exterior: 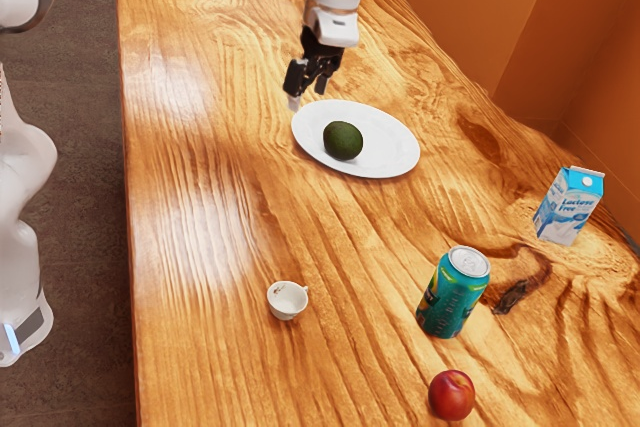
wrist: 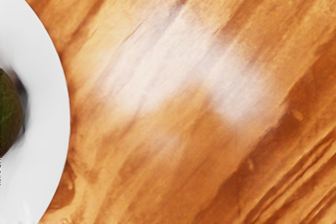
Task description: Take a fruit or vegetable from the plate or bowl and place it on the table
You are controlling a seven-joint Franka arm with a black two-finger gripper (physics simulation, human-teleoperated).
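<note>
Dark green, the avocado sits on the white plate; near the rim, the black gripper hangs empty, fingers parted. It should centre over the fruit, descend upright, pinch gently across the middle, then lift clear before crossing to the wooden table.

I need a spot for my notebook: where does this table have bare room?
The table shows bare wood between the plate and the white cup, and along its edge at the exterior view's left. It's more crowded toward the lower right, with can, carton and red fruit, and where the gripper hangs beside the plate.
</note>
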